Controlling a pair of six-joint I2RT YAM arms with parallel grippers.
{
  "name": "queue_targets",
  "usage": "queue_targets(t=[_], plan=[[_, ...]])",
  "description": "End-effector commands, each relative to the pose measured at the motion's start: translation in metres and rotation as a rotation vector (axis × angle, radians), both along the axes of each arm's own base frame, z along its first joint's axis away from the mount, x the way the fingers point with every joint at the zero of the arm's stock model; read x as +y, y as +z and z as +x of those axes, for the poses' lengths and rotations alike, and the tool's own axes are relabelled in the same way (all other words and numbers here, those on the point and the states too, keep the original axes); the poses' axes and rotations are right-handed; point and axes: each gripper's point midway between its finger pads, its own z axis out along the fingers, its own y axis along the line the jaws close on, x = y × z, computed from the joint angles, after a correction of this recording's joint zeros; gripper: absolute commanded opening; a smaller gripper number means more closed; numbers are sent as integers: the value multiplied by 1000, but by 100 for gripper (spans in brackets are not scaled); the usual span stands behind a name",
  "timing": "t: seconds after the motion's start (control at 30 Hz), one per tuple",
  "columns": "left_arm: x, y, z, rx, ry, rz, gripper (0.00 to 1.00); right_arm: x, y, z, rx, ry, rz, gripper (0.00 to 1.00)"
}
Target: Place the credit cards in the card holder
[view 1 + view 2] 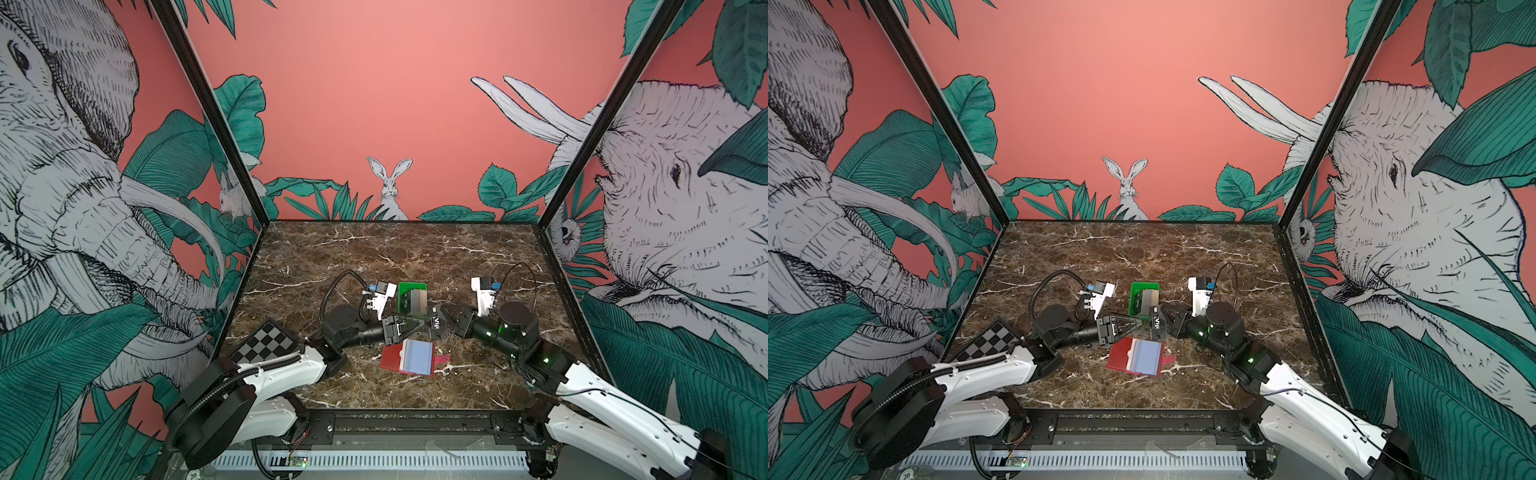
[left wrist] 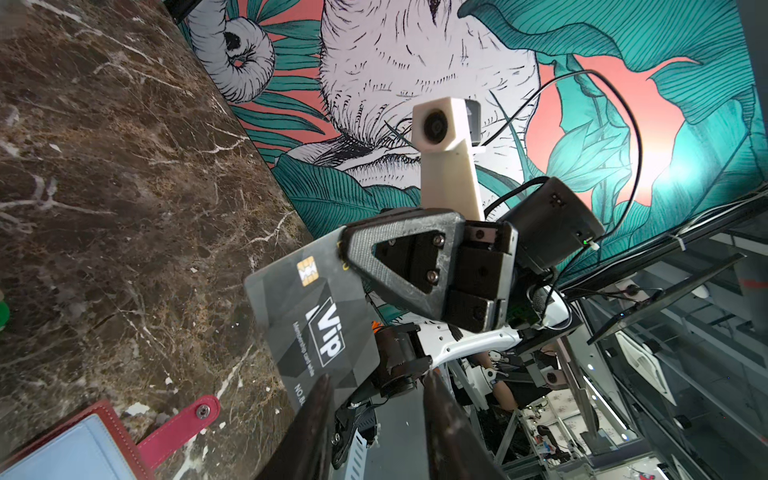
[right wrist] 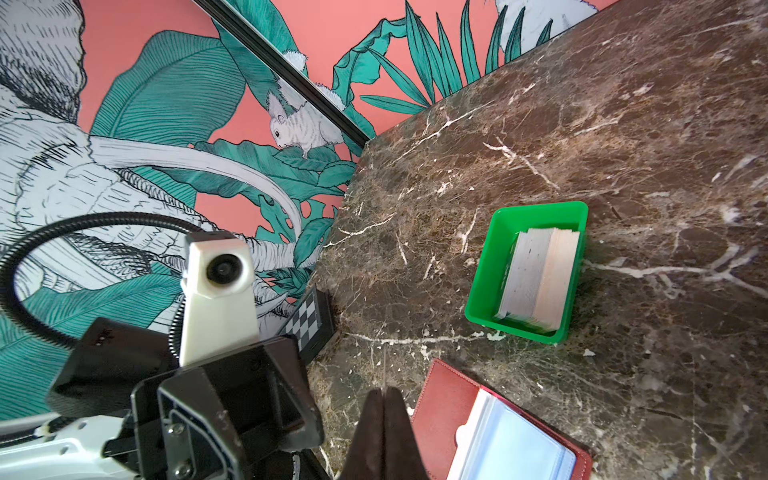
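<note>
Right gripper (image 2: 344, 249) clamps one card (image 2: 307, 328) by its edge, aloft near the open holder (image 1: 409, 358); left gripper (image 1: 419, 324), part open and empty, faces it, seemingly to regrip for insertion

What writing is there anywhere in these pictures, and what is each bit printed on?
"Vip": big white letters on the dark card pinched by the right gripper.
"Membership card": small line beside it; further words too blurred.
"NO.8": at that card's end, the rest hidden behind the left gripper.
"20": it seems, on a round sticker at the very front.
Stacked cards in the green tray: a dark face shows too, with white "Vip" lettering.
</note>
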Motion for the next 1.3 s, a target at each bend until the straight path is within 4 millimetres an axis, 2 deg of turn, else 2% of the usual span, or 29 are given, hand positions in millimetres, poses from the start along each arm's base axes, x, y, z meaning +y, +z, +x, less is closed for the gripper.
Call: queue_targets(t=[0.0,0.17,0.5,0.7,0.87,1.07,1.2,1.27], plan=[[5,15,-8,-19,-22,-73,38,0,21,-3,-38,11,86,0],[7,22,-15,-26,-55,-91,39,-7,27,-5,-32,-17,135,0],[3,21,-18,28,-97,-98,43,-13,50,-13,-48,8,278,0],[0,28,-15,44,-104,-142,42,-5,54,-16,-27,52,368,0],[-3,31,-15,68,-115,-161,40,1,49,-14,-9,72,391,0],[-4,32,-10,74,-94,-162,31,8,44,-12,7,91,388,0],[-4,35,-5,87,-64,-169,18,8,40,-10,14,84,378,0],[-2,24,3,119,-12,-136,10,7,37,-10,21,75,369,0]])
